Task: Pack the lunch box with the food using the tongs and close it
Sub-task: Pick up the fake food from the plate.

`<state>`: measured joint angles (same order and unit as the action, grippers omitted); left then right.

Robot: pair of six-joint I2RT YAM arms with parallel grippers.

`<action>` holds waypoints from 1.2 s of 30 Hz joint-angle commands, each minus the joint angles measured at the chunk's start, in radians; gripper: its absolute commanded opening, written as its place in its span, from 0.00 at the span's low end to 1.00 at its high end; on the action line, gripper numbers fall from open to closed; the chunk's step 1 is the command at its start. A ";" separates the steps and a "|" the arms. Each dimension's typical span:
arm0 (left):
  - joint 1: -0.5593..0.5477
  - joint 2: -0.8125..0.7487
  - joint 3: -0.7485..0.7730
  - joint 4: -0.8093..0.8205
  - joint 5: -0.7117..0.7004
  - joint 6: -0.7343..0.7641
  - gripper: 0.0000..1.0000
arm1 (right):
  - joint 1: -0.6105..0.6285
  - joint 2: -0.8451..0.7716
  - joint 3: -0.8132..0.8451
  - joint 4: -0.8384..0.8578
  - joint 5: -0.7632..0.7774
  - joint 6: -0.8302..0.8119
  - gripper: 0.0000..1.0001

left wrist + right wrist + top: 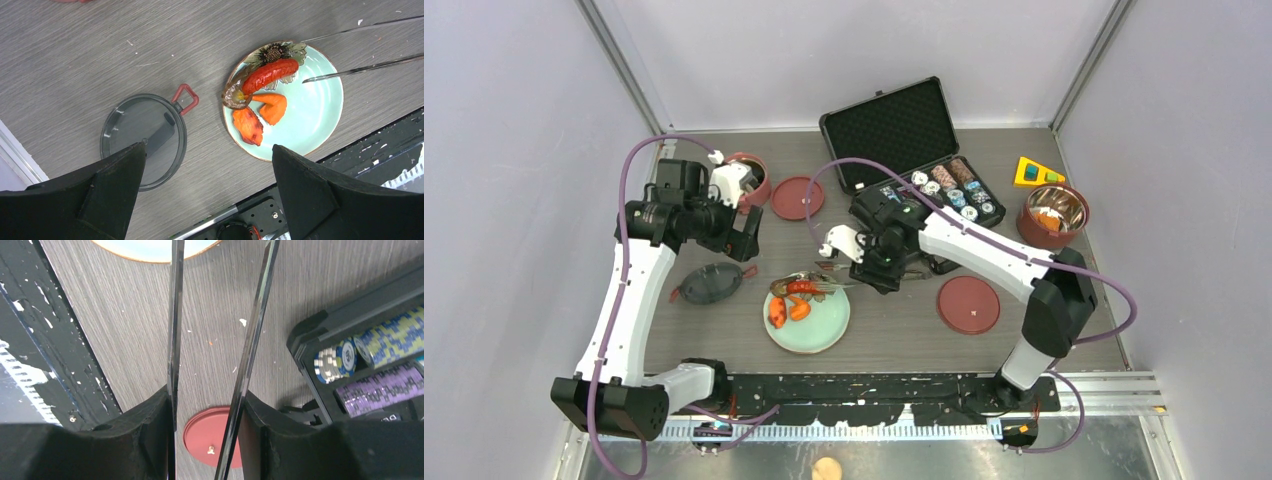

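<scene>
The slim silver tongs (255, 330) are held between the pads of my right gripper (207, 400), one arm against each finger. In the left wrist view their tips (306, 79) reach over the pale green plate (315, 110), either side of the red sausage's (270, 73) right end, apart from it. Two orange food pieces (272, 106) lie beside the sausage. My left gripper (207, 150) hangs open and holds nothing, above the table between the dark translucent top lid (142, 132) and the plate. One red lunch box tier (1052, 215) holds orange food; another tier (752, 180) stands behind the left arm.
Two flat red inner lids lie on the table, one at the back (796, 197) and one right of the plate (968, 304). The open black case of poker chips (914, 150) sits behind my right arm. A yellow wedge toy (1036, 172) lies far right.
</scene>
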<state>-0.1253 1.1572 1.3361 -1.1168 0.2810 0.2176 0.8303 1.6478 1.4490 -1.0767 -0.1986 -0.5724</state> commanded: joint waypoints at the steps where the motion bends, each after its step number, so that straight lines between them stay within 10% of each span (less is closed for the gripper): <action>1: -0.005 -0.013 0.002 -0.001 0.003 0.004 1.00 | 0.035 0.030 0.014 0.054 0.013 0.002 0.50; 36: -0.006 -0.009 0.003 0.004 0.001 0.001 1.00 | 0.064 -0.015 -0.017 -0.021 0.021 0.024 0.22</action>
<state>-0.1253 1.1572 1.3361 -1.1187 0.2806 0.2176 0.9012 1.7538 1.4380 -1.0611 -0.1654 -0.5709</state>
